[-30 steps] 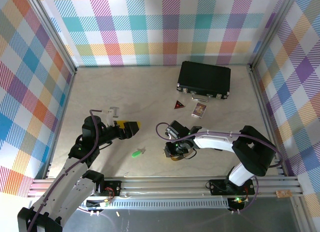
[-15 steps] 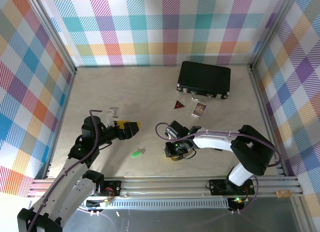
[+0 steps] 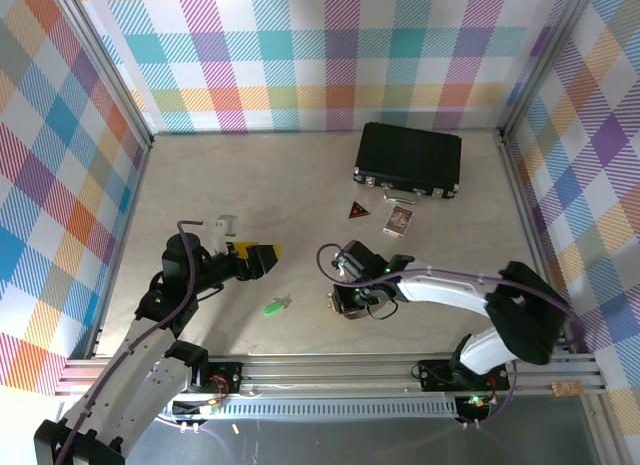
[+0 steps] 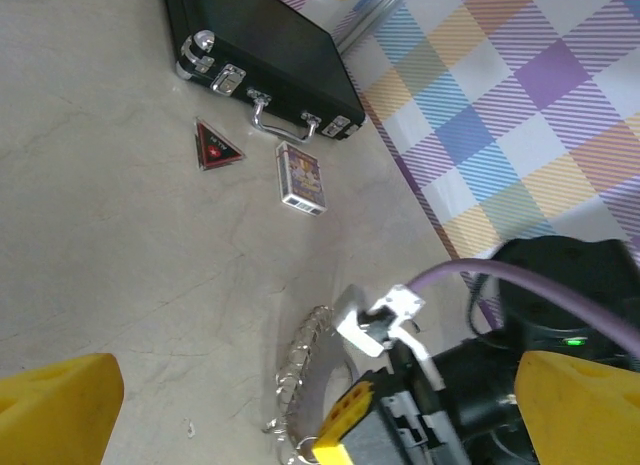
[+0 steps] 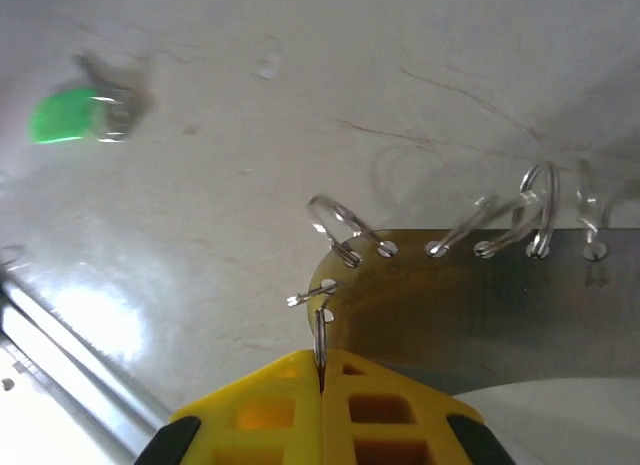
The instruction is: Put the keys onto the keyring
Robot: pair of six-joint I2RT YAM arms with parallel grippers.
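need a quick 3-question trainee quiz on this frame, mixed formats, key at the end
1. True or false: the green key already hangs on the keyring.
2. Which gripper stands open? A) left gripper B) right gripper C) both
3. Name the two small items lying just in front of the handle of the black case.

Key
1. False: it lies apart from the keyring.
2. A: the right gripper is shut on a wire loop of the keyring.
3. The dark red triangular piece and the patterned card.
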